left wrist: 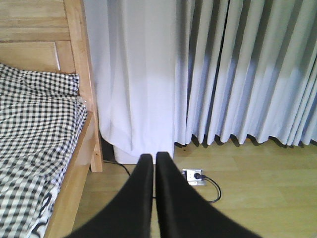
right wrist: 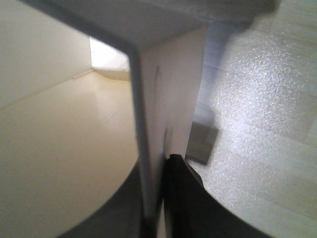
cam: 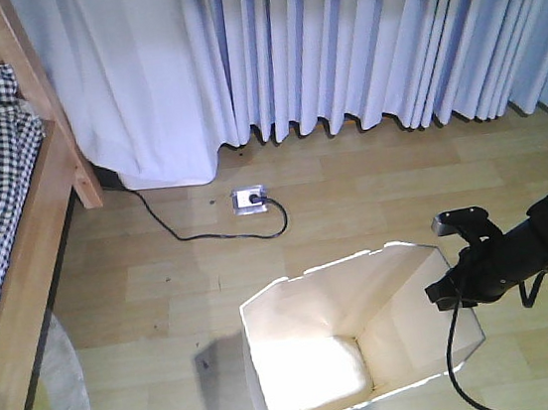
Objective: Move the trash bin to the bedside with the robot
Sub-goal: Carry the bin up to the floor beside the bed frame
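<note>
On wood-plank floor (cam: 162,269), right fingers (right wrist: 184,198) clamped on smooth white octagonal-rimmed trash bin (cam: 300,332) wall; left fingers (left wrist: 141,198) together.

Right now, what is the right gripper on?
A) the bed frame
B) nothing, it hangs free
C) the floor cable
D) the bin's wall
D: the right gripper sits at the right side of the bin, and the right wrist view shows the bin's wall pinched between its jaws.
</note>
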You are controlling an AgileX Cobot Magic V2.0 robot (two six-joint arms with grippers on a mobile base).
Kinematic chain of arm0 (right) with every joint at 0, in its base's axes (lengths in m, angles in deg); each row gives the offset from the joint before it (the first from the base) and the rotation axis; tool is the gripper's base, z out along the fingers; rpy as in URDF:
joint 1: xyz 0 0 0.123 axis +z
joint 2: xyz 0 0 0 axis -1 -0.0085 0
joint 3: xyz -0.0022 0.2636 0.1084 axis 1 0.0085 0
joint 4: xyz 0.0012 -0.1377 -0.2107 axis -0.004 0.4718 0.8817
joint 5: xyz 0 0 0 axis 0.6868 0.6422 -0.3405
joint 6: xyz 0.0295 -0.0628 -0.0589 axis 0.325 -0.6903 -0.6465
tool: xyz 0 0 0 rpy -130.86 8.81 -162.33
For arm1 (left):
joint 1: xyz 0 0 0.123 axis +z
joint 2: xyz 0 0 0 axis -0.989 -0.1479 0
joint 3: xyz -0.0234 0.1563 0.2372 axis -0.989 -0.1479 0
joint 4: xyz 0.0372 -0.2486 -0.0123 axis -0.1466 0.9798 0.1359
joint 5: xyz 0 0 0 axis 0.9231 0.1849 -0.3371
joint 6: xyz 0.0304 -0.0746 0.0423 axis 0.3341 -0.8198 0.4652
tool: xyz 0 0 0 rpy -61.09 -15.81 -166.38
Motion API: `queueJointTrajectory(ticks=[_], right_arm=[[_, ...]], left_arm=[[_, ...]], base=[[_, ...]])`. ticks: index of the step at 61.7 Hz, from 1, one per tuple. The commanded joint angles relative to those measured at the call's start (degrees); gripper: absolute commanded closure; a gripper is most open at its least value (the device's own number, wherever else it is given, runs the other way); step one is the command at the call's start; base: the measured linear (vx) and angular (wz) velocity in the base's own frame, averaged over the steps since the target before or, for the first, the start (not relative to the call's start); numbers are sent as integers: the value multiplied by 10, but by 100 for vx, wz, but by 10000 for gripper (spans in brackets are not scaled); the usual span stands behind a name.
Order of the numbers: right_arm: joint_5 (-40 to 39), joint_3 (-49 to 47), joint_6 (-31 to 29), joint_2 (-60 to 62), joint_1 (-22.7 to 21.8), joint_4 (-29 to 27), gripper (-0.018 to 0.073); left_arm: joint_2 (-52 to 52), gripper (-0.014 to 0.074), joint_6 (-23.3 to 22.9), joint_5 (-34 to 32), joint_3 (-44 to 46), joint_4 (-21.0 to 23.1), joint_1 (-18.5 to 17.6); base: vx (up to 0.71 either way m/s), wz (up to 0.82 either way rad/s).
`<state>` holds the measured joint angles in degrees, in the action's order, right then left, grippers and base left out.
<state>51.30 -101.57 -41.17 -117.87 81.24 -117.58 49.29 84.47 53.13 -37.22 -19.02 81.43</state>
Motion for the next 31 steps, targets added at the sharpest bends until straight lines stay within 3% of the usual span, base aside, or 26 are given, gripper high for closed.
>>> queueJointTrajectory(ticks=[1,31], right_arm=[[108,-6,4,42,-3,-24,566],[108,-6,4,42,-3,-24,566]], left_arm=[[8,603,-3,-40,-11,2,-1],[8,603,-3,-40,-11,2,-1]], base=[[19,-6],[20,1]])
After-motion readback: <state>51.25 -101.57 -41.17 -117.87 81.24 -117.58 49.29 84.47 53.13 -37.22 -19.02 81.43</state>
